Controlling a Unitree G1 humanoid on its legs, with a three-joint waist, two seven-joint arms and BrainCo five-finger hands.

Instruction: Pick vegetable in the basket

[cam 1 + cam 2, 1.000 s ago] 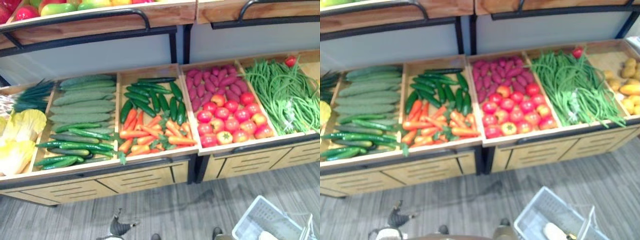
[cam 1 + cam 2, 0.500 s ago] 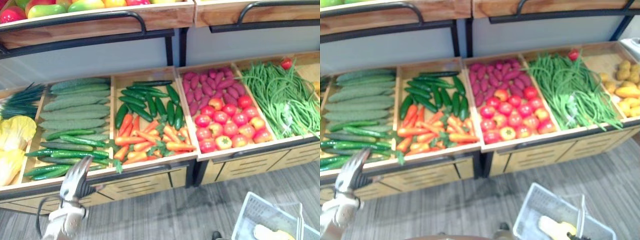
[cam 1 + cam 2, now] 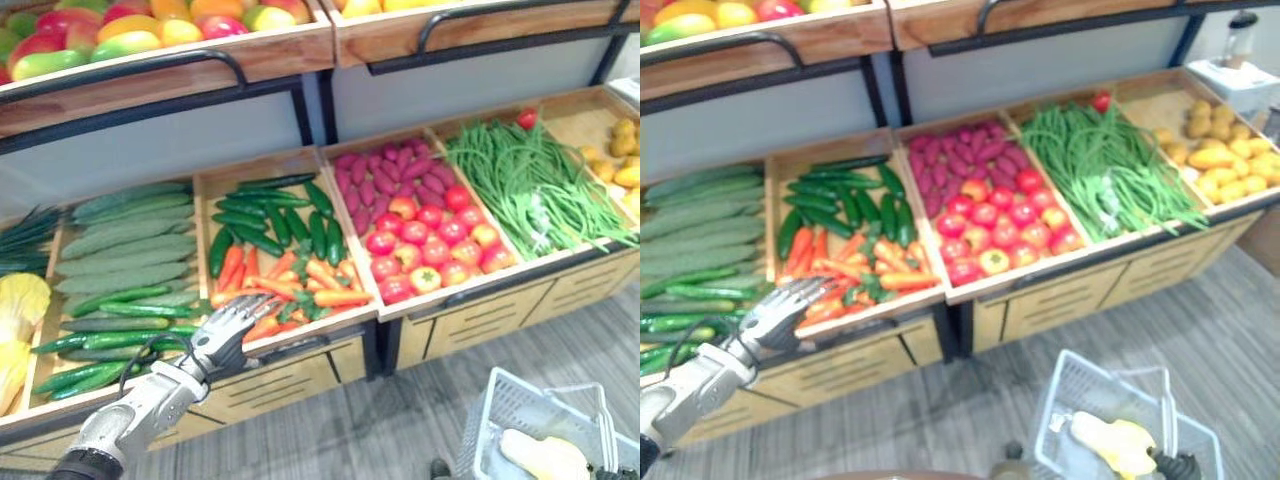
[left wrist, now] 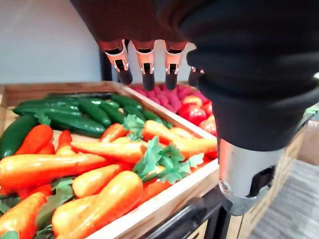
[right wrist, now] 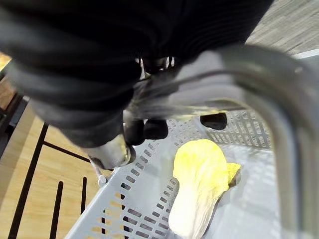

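Since half a second ago the left hand [image 3: 228, 335] has risen and crossed from the front of the long pale green cucumbers [image 3: 130, 240] to the front rim of the wooden compartment [image 4: 167, 196] holding the orange carrots with green leafy tops [image 4: 102, 149]. The head camera has swung as well, so the shelves' shift is not a move of their own. The carrots lie just under and ahead of this hand's fingers [image 4: 146, 69]. The fingers are straight and spread, clear of the carrots and holding nothing. Beyond the fingertips, in the same compartment, lie short dark green cucumbers [image 3: 268, 208]. To the hand's right, in the next compartment, are red tomatoes [image 3: 430, 240] and purple sweet potatoes [image 3: 385, 175].

The pale perforated plastic basket [image 3: 1052, 415] sits low, well apart to the left hand's right. The right hand [image 5: 145, 129] has its dark-tipped fingers curled round the basket's grey handle [image 5: 281, 124]. Below that hand, on the basket's floor, lies a yellow-white leafy cabbage [image 5: 202, 186], touched by neither hand.
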